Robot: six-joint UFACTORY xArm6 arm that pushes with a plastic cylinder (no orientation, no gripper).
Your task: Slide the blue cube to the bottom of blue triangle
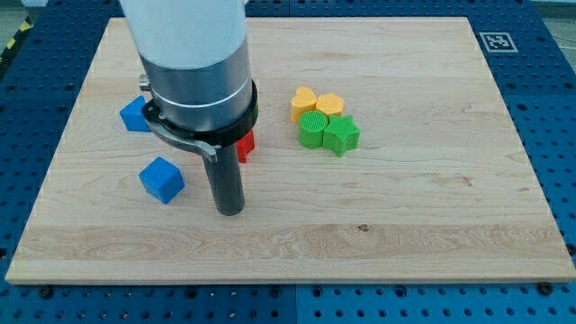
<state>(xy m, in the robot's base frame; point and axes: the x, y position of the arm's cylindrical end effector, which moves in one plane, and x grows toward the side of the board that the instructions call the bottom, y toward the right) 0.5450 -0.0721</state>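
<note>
Just right of blue cube (pixel 162 179): my tip (pixel 230 211)

Pale matt wooden board (pixel 432 207), visible smooth grain

**Hidden and cut off**

Arm housing (pixel 187 54) cut off by the far edge of the picture. Red block (pixel 246 144) mostly hidden behind the housing and rod, shape impossible to tell. Blue block (pixel 135 114) at far left partly covered on its right side by the housing. Marker (pixel 496 41) at far right corner too small to read.
</note>
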